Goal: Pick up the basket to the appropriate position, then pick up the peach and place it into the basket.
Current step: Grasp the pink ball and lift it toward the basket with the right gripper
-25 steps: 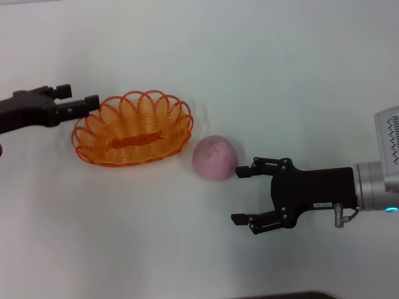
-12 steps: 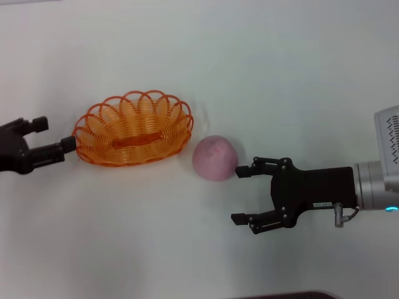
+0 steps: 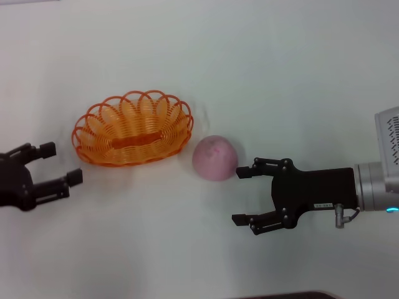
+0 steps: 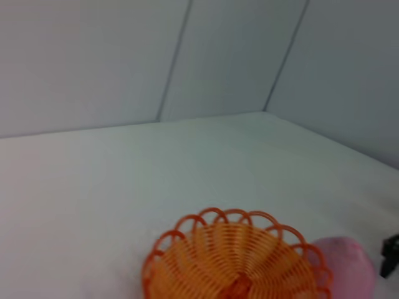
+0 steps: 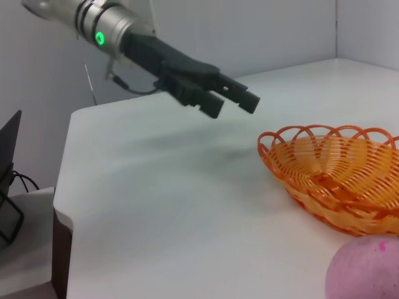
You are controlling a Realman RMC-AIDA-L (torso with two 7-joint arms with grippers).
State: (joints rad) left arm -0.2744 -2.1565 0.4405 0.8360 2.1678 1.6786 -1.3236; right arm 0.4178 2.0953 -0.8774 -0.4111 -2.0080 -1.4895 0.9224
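The orange wire basket (image 3: 133, 129) rests on the white table, left of centre, with nothing in it; it also shows in the wrist views (image 4: 234, 260) (image 5: 335, 175). Just right of it lies the pale pink peach (image 3: 214, 158) (image 4: 346, 266) (image 5: 366, 272). My left gripper (image 3: 60, 164) (image 5: 232, 104) is open, near the table's left side, clear of the basket and closer to me than it. My right gripper (image 3: 243, 195) is open to the right of the peach; its far fingertip (image 3: 240, 172) is almost at the fruit.
The white table (image 3: 280, 81) stretches bare behind and to the right. In the right wrist view its edge (image 5: 62, 212) drops off beyond the left arm, with dark equipment (image 5: 9, 187) and cables below. Grey walls (image 4: 124, 56) stand behind.
My left gripper drew back from the basket's left rim toward me and to the left, still open and empty. The basket, peach and right gripper stayed put.
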